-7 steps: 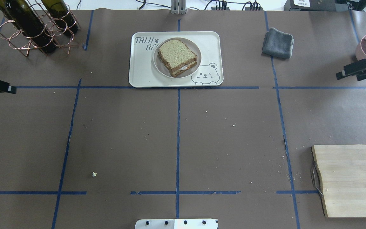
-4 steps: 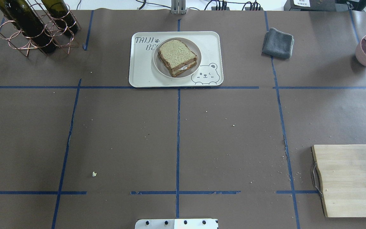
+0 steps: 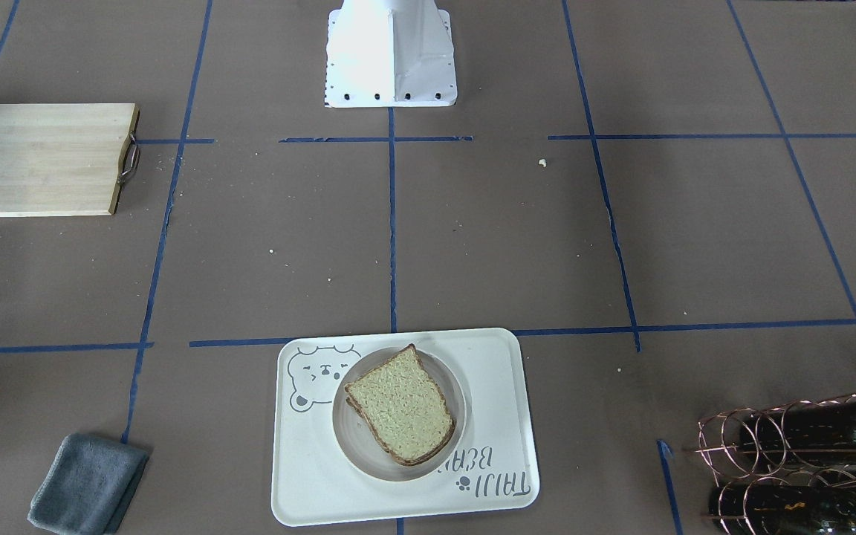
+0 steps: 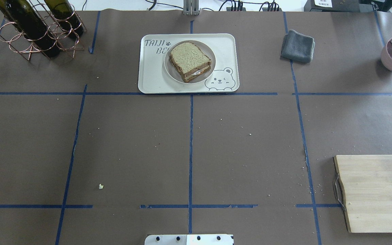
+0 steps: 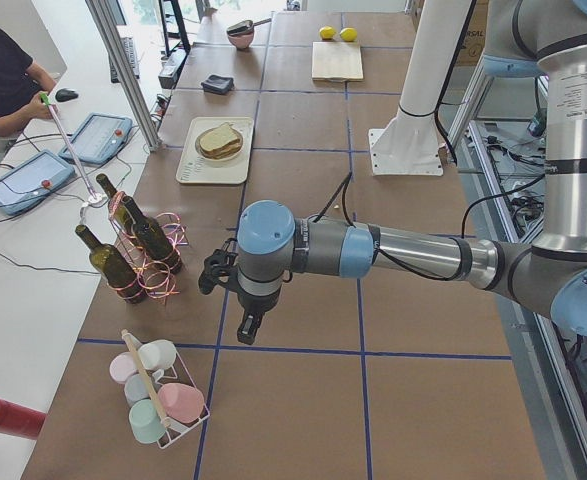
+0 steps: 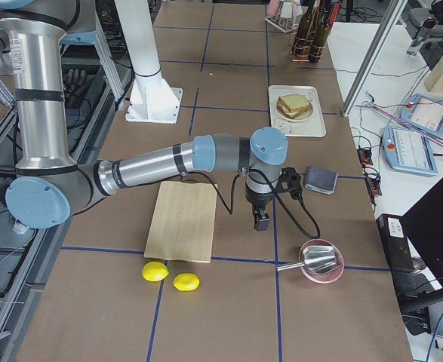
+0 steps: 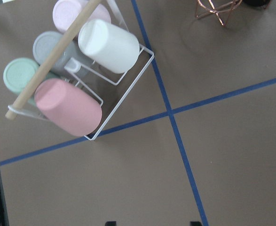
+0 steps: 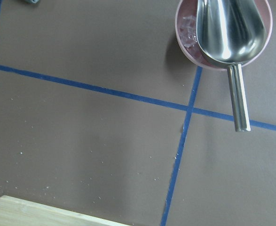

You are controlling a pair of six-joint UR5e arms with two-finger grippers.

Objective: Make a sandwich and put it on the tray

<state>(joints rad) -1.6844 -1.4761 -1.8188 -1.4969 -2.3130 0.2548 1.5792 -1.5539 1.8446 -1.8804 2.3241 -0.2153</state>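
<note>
Overhead exterior view: sandwich (image 4: 190,61), two bread slices stacked with a sliver of white egg at one edge, sits on round plate (image 4: 168,68) on cream bear tray (image 4: 148,78), far middle of desk (image 4: 131,143). Task looks done, I judge. My left claw (image 5: 246,335) hangs near cup rack (image 5: 158,395). My right claw (image 6: 260,222) hangs between cutting board (image 6: 179,219) and pink bowl (image 6: 323,264). How far either is open: left, cannot tell; right, fully. Neither seems to carry anything. Best finish: raise both straight up before parking, avoiding rack and bowl.
</note>
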